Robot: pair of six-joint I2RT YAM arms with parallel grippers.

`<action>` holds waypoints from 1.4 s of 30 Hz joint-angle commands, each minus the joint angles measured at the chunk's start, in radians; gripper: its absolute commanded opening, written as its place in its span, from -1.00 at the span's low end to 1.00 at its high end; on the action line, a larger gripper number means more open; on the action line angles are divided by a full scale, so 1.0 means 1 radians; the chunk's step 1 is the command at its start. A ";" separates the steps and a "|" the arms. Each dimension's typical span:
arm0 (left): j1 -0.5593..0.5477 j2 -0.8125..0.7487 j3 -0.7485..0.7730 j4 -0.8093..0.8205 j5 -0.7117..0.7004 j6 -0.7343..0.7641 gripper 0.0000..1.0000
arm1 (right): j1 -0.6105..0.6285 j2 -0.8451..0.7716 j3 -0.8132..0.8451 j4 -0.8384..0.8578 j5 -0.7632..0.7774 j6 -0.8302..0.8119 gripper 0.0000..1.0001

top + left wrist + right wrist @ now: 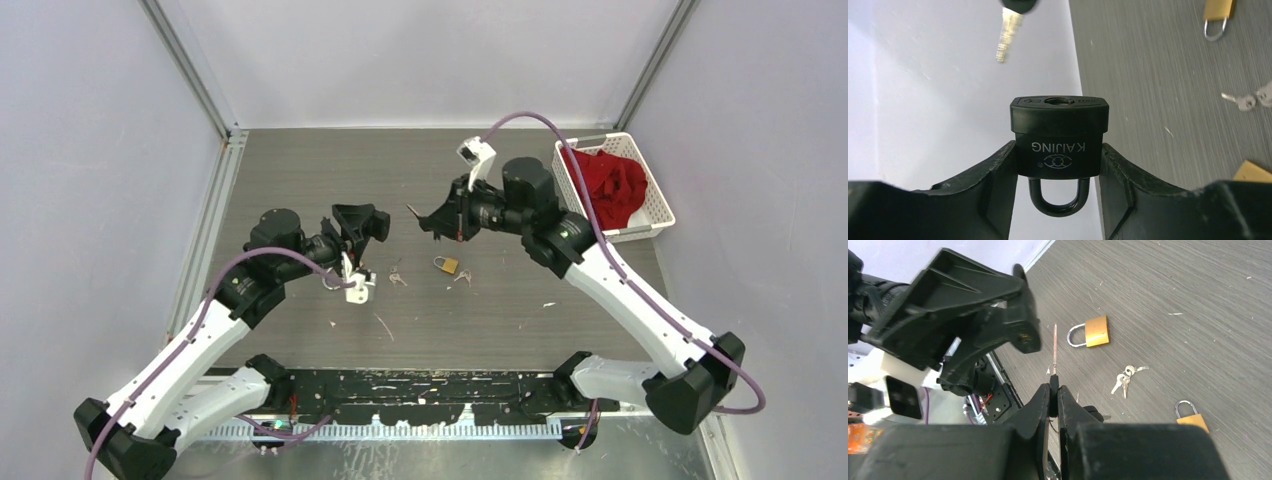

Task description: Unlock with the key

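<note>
Now the black padlock (1059,125) is held off the table (300,180) by the left gripper (1058,152), with the jaws closed on its body. The key (1055,347) is pinched in the closed right gripper (1054,385), near the black padlock's keyhole but apart from it. A brass padlock (1096,331) and loose keys (1124,378) are seen lower than the black padlock, on the table.

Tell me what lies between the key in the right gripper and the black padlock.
Nothing: only open air separates the key from the black padlock, shown in the left wrist view.
</note>
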 commanded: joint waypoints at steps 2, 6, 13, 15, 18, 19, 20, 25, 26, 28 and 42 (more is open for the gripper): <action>0.036 -0.010 -0.014 0.135 -0.100 0.050 -1.00 | 0.099 0.112 0.174 -0.144 0.116 -0.106 -0.98; 0.039 -0.019 -0.015 0.117 -0.095 0.064 -1.00 | 0.154 0.159 0.234 -0.213 0.154 -0.147 -0.98; 0.040 -0.044 -0.031 0.099 -0.039 0.080 -1.00 | 0.208 0.192 0.279 -0.263 0.183 -0.171 -0.98; 0.041 -0.053 -0.039 0.100 -0.016 0.087 -1.00 | 0.214 0.203 0.295 -0.275 0.190 -0.173 -0.98; 0.040 -0.060 -0.047 0.096 -0.001 0.104 -1.00 | 0.217 0.206 0.299 -0.270 0.191 -0.174 -0.98; 0.041 -0.059 -0.045 0.094 -0.001 0.104 -1.00 | 0.218 0.207 0.300 -0.264 0.190 -0.174 -0.99; 0.041 -0.058 -0.046 0.093 -0.002 0.103 -1.00 | 0.218 0.207 0.300 -0.261 0.191 -0.172 -0.98; 0.040 -0.059 -0.043 0.090 -0.004 0.101 -1.00 | 0.222 0.216 0.305 -0.240 0.186 -0.166 -0.98; 0.041 -0.060 -0.042 0.089 -0.005 0.100 -1.00 | 0.223 0.219 0.306 -0.238 0.185 -0.165 -0.98; 0.040 -0.060 -0.042 0.086 -0.006 0.099 -1.00 | 0.225 0.223 0.309 -0.234 0.185 -0.164 -0.98; 0.041 -0.052 -0.043 0.076 -0.019 0.096 -1.00 | 0.239 0.227 0.312 -0.214 0.167 -0.160 -0.98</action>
